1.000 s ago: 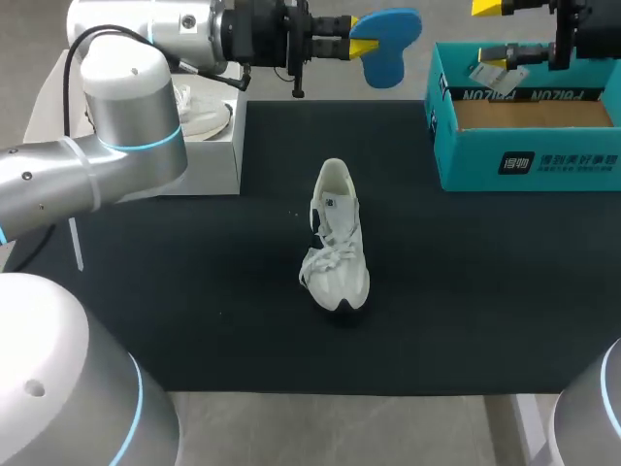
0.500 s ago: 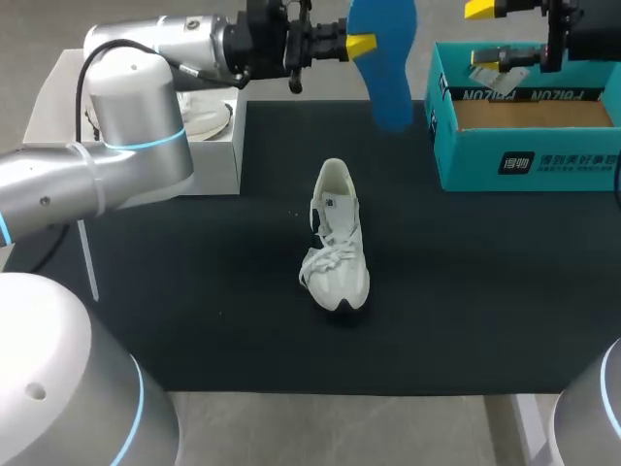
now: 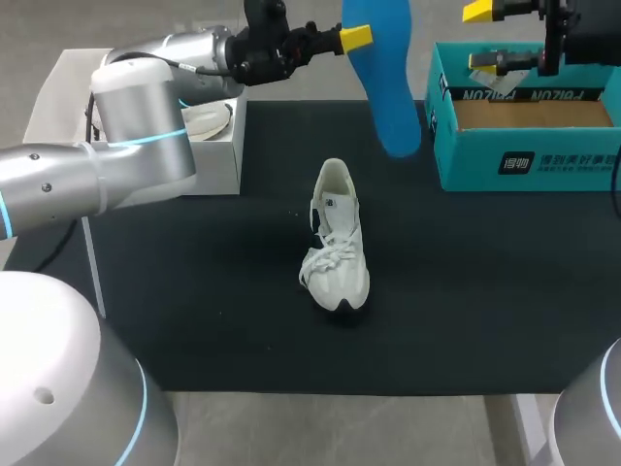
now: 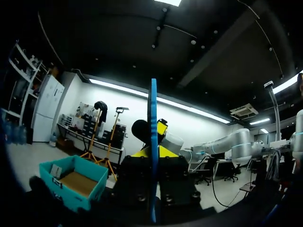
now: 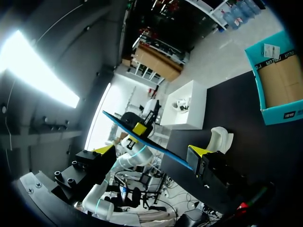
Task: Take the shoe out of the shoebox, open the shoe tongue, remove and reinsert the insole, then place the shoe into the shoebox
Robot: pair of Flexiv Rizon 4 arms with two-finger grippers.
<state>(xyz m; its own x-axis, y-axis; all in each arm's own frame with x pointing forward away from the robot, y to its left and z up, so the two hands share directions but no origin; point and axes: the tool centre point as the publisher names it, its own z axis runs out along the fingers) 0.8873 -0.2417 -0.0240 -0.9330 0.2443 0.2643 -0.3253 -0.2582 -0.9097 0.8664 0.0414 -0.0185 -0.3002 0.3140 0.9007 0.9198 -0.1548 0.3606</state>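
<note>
L arm (image 3: 141,107) in from left of frame, reaching along top, L gripper (image 3: 355,37) top centre, clamped on insole (image 3: 390,97), R gripper (image 3: 487,36) upper right, fingers wide apart

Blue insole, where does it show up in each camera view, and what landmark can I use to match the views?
Head view: the insole hangs from the left gripper, over the mat's far edge.
Left wrist view: the insole is edge-on, a thin upright strip between that gripper's fingers.
Right wrist view: the insole is a slanted dark-blue band ahead of the gripper.
Shared landmark: the teal shoebox.
</note>
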